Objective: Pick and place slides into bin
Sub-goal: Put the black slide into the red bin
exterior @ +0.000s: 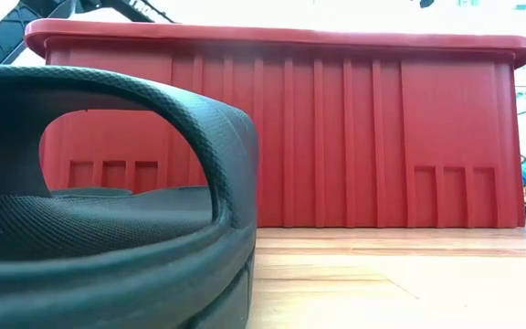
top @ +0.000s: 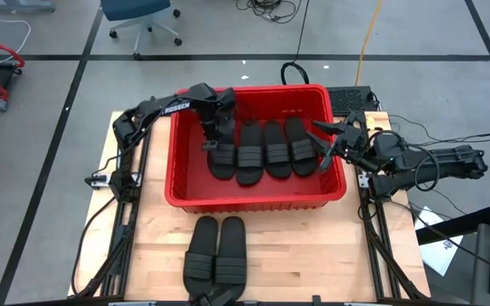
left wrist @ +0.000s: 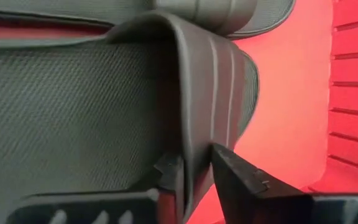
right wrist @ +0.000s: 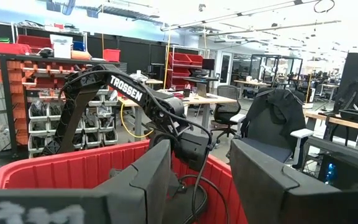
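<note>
One slide's strap (left wrist: 204,93) sits between left pincer (left wrist: 194,177) fingers — inside bin (left wrist: 291,112).

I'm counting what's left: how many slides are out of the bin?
Two out: a pair of slides lies on the table before the red bin; four inside.

Black slide (exterior: 108,219) sat right at the lens, filling the left half: textured strap arched over the footbed, sole edge along the bottom. Behind it stood the red bin (exterior: 382,137), ribbed wall spanning the frame, thick rim on top. Wooden tabletop (exterior: 400,274) bare at right. Dark shape at top left, possibly an arm.
</note>
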